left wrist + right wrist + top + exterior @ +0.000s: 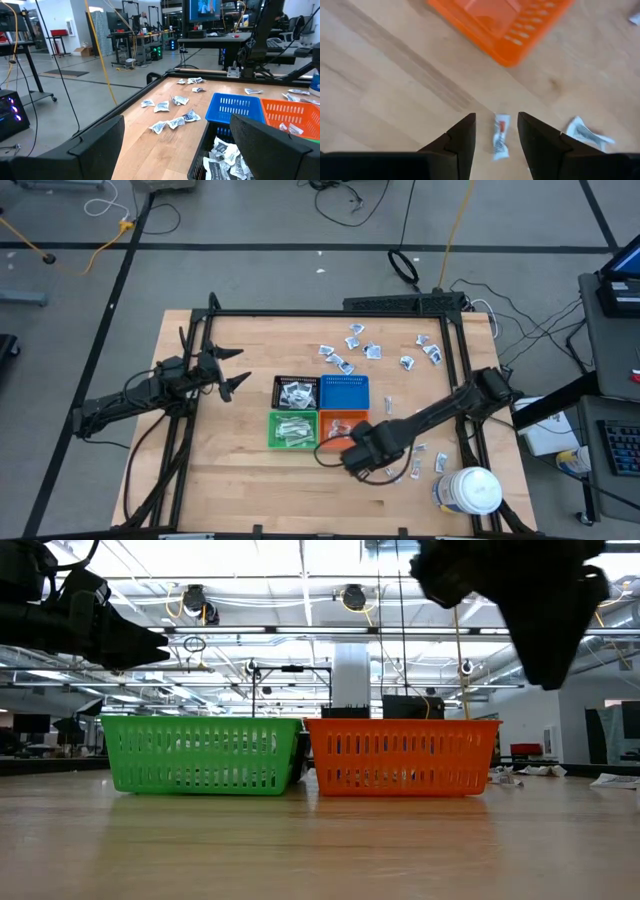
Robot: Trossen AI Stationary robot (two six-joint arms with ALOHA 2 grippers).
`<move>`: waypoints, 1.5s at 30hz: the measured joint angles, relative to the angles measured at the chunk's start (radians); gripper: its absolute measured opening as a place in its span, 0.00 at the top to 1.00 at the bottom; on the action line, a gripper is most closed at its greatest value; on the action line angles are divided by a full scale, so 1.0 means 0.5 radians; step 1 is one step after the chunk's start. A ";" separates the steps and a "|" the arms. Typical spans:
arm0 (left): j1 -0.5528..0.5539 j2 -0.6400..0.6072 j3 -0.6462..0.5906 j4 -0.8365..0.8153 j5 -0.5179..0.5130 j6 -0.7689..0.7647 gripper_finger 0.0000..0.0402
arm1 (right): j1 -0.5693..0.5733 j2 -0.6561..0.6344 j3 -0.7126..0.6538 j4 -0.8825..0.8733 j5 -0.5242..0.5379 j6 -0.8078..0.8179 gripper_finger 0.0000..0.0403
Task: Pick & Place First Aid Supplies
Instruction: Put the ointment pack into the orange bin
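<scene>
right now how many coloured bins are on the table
4, in a square block mid-table: black bin and blue bin behind, green bin and orange bin in front.

Hidden, cropped and illegible parts

Orange bin point(506, 25) cut off by the right wrist frame and blurred; print on narrow packet point(499, 136) between the fingers unreadable; neighbouring packet point(585, 134) smeared; black bin point(301, 762) almost wholly hidden behind green bin point(203, 754).

Four bins point(320, 412) sit together mid-worktop point(240, 470). Loose packets point(350, 350) lie scattered behind them toward the right, and a few more point(415, 470) beside the jar point(468, 490) at the front right corner. The right tool point(496, 135) hangs above a narrow packet point(500, 136) in front of the bins; the left tool point(232, 370) is left of them.
</scene>
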State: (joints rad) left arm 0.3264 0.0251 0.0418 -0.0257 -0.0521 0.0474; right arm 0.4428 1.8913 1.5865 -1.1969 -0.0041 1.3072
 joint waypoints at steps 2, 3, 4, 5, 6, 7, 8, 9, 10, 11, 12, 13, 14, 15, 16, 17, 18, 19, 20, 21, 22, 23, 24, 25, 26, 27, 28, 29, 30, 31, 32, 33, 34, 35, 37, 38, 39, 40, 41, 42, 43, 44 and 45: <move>0.000 0.000 0.000 0.000 -0.001 0.000 0.09 | 0.028 -0.056 -0.078 0.005 -0.001 0.042 0.65; 0.001 0.000 0.000 0.000 0.000 0.000 0.09 | 0.040 -0.073 -0.107 0.005 -0.007 0.060 0.65; 0.000 0.000 0.000 0.000 -0.001 0.000 0.09 | 0.051 -0.086 -0.135 0.004 -0.028 0.080 0.65; 0.001 0.000 0.000 0.000 0.000 0.000 0.09 | 0.064 -0.102 -0.167 0.006 -0.045 0.092 0.65; 0.001 0.000 0.000 0.000 -0.001 0.000 0.09 | 0.079 -0.124 -0.201 0.024 -0.052 0.109 0.65; 0.000 0.000 0.000 -0.001 0.000 0.000 0.09 | 0.093 -0.145 -0.233 0.048 -0.051 0.128 0.65; 0.001 0.000 0.000 0.000 0.000 0.000 0.09 | 0.105 -0.170 -0.264 0.065 -0.055 0.138 0.65; 0.000 0.000 0.000 0.000 0.000 0.000 0.09 | 0.121 -0.193 -0.294 0.089 -0.059 0.149 0.65; 0.000 0.000 0.000 0.000 0.000 0.000 0.09 | 0.137 -0.212 -0.322 0.118 -0.067 0.166 0.65; 0.001 0.000 0.000 -0.001 0.000 0.000 0.09 | 0.150 -0.226 -0.348 0.142 -0.092 0.189 0.65; 0.000 0.000 0.000 0.000 -0.001 0.000 0.09 | 0.162 -0.236 -0.373 0.162 -0.104 0.208 0.65; 0.001 0.000 0.000 0.000 0.000 0.000 0.09 | 0.173 -0.241 -0.387 0.182 -0.106 0.226 0.65; 0.001 0.000 0.000 -0.001 -0.001 0.000 0.09 | 0.184 -0.245 -0.396 0.191 -0.104 0.239 0.65; 0.000 0.000 0.000 0.000 -0.001 0.000 0.09 | 0.196 -0.247 -0.403 0.191 -0.104 0.242 0.65; 0.001 0.000 0.000 0.000 -0.001 0.000 0.09 | 0.207 -0.247 -0.409 0.193 -0.102 0.243 0.65; 0.001 0.000 0.000 -0.001 0.000 0.000 0.09 | 0.220 -0.247 -0.416 0.207 -0.101 0.246 0.65; 0.001 0.000 0.000 0.000 -0.001 0.000 0.09 | 0.233 -0.245 -0.427 0.236 -0.100 0.256 0.65; 0.000 0.000 0.000 0.000 -0.001 0.000 0.09 | 0.244 -0.233 -0.439 0.278 -0.100 0.273 0.65; 0.000 0.000 0.000 0.000 -0.001 0.000 0.09 | 0.249 -0.213 -0.443 0.312 -0.100 0.291 0.65; 0.001 0.000 0.000 -0.001 -0.001 0.000 0.09 | 0.257 -0.190 -0.455 0.341 -0.098 0.299 0.65; 0.000 0.000 0.000 0.000 0.000 0.000 0.09 | 0.268 -0.173 -0.467 0.361 -0.098 0.301 0.65; 0.001 0.000 0.000 0.000 -0.001 0.000 0.09 | 0.279 -0.160 -0.483 0.376 -0.095 0.304 0.65; 0.001 0.000 0.000 -0.001 -0.001 0.000 0.09 | 0.285 -0.149 -0.496 0.383 -0.099 0.309 0.65; 0.001 0.000 0.000 0.000 -0.001 0.000 0.09 | 0.289 -0.136 -0.513 0.403 -0.102 0.312 0.65; 0.000 0.000 0.000 0.001 0.000 0.000 0.09 | 0.295 -0.123 -0.531 0.431 -0.101 0.312 0.65; 0.001 0.000 0.000 0.000 -0.001 0.000 0.09 | 0.302 -0.117 -0.558 0.467 -0.104 0.313 0.65; 0.001 0.000 0.000 -0.001 -0.001 0.000 0.09 | 0.310 -0.115 -0.588 0.517 -0.105 0.312 0.65; 0.001 0.000 0.000 0.000 -0.001 0.000 0.09 | 0.310 -0.115 -0.616 0.578 -0.108 0.309 0.65; 0.000 0.000 0.000 0.000 -0.001 0.000 0.09 | 0.309 -0.120 -0.649 0.644 -0.133 0.307 0.65; 0.000 0.000 0.000 0.000 -0.001 0.000 0.09 | 0.309 -0.122 -0.686 0.704 -0.159 0.301 0.65; 0.001 0.000 0.000 0.000 -0.001 0.000 0.09 | 0.309 -0.120 -0.719 0.753 -0.193 0.303 0.65; 0.001 0.000 0.000 -0.001 -0.001 0.000 0.09 | 0.307 -0.117 -0.752 0.790 -0.210 0.308 0.65; 0.000 0.000 0.000 0.000 -0.001 0.000 0.09 | 0.306 -0.116 -0.783 0.822 -0.212 0.319 0.65; 0.000 0.000 0.000 0.000 -0.001 0.000 0.09 | 0.306 -0.117 -0.810 0.846 -0.224 0.335 0.65; 0.001 0.000 0.000 0.000 -0.001 0.000 0.09 | 0.298 -0.125 -0.858 0.900 -0.259 0.345 0.65; 0.001 0.000 0.000 0.001 -0.001 0.000 0.09 | 0.293 -0.127 -0.872 0.906 -0.269 0.346 0.65; 0.000 0.000 0.000 0.000 -0.001 0.000 0.09 | 0.292 -0.128 -0.878 0.906 -0.277 0.346 0.66; 0.001 0.000 0.000 0.000 -0.001 0.000 0.09 | 0.292 -0.128 -0.878 0.906 -0.279 0.345 0.66; 0.000 0.000 0.000 0.000 -0.001 0.000 0.09 | 0.293 -0.128 -0.878 0.906 -0.273 0.339 0.66; 0.000 0.000 0.000 0.001 -0.001 0.000 0.09 | 0.293 -0.127 -0.878 0.910 -0.264 0.339 0.67; 0.001 0.000 0.000 0.000 -0.001 0.000 0.09 | 0.293 -0.127 -0.879 0.915 -0.262 0.338 0.69; 0.001 0.000 0.000 -0.001 -0.001 0.000 0.09 | 0.293 -0.126 -0.879 0.917 -0.262 0.338 0.71; 0.000 0.000 0.000 0.000 -0.001 0.000 0.09 | 0.293 -0.125 -0.879 0.916 -0.262 0.337 0.74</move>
State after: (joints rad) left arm 0.3265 0.0250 0.0418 -0.0257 -0.0525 0.0471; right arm 0.5896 1.8286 1.1469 -0.7391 -0.1352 1.4756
